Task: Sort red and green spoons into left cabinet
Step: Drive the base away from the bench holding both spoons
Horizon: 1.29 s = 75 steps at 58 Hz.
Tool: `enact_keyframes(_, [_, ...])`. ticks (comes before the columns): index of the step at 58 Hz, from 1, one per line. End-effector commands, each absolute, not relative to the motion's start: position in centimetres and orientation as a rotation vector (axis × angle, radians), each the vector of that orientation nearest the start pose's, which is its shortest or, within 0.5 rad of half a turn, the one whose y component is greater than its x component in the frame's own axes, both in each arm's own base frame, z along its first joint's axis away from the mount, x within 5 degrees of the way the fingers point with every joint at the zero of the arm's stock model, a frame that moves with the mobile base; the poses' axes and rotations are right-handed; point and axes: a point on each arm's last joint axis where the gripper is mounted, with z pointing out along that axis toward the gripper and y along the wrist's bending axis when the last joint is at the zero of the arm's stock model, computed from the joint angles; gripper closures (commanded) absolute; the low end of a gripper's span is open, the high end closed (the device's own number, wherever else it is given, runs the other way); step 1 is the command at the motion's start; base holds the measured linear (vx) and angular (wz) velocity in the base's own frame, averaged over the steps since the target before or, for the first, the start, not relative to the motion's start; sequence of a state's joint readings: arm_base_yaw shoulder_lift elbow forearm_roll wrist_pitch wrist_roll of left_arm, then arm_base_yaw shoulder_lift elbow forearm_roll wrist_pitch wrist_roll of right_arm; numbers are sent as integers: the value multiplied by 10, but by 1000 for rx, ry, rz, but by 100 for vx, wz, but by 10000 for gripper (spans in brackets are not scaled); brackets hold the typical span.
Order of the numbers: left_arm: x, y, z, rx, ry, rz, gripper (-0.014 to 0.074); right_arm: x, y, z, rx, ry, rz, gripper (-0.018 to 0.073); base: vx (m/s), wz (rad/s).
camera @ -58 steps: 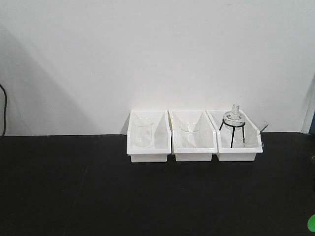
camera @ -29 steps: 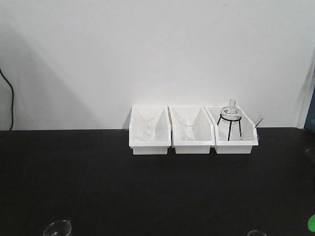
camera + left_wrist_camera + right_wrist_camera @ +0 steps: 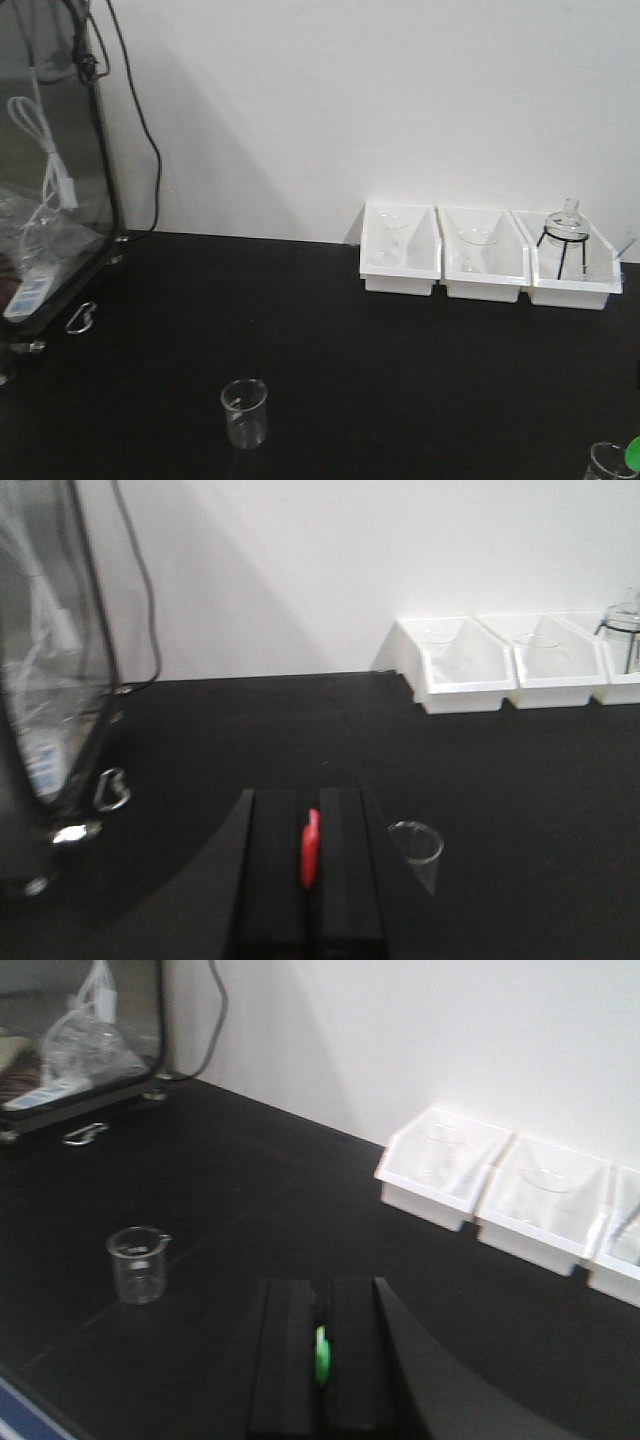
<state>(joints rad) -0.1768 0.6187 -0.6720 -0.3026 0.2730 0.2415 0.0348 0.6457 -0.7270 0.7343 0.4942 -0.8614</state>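
Note:
In the left wrist view my left gripper (image 3: pixel 312 798) is shut on the red spoon (image 3: pixel 311 847), a thin red sliver pinched between the two black pads. My right gripper (image 3: pixel 322 1288) is shut on the green spoon (image 3: pixel 322 1353), which shows as a green strip in the slit between its pads. A bit of the green spoon (image 3: pixel 633 452) also peeks in at the bottom right corner of the front view. Both grippers hover above the black counter (image 3: pixel 330 340). The left cabinet is out of view.
Three white bins (image 3: pixel 400 265) holding glassware stand at the back against the white wall. A small glass beaker (image 3: pixel 245 412) stands on the counter in front, another (image 3: pixel 605 462) at the bottom right. A dark-framed glass case (image 3: pixel 100 150) with cables and bags fills the left.
The front view has swung left: the white bins slid to the right, the glass case came into view at the left, and a beaker now stands in the foreground.

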Motion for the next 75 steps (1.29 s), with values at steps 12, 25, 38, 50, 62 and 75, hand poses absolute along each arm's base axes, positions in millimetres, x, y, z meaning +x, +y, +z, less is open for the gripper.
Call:
enact_keyframes(12, [124, -28, 380, 131, 1591, -247, 600, 125, 30, 382, -370, 1658, 164, 562, -20, 48])
enact_keyframes(25, [124, -28, 380, 131, 1591, -247, 600, 125, 30, 382, -370, 1658, 164, 562, -21, 57])
enact_keyframes(38, [124, -28, 380, 131, 1591, -247, 600, 125, 30, 382, -370, 1658, 164, 562, -21, 59])
enact_keyframes(50, [124, -28, 380, 131, 1591, -247, 600, 125, 30, 382, -370, 1658, 164, 562, -20, 57])
enact_keyframes(62, [124, -28, 380, 131, 1591, -247, 600, 125, 30, 382, -370, 1658, 164, 562, -18, 55])
enact_keyframes(75, [124, -28, 380, 131, 1591, -247, 600, 125, 30, 382, -370, 1658, 164, 562, -16, 58])
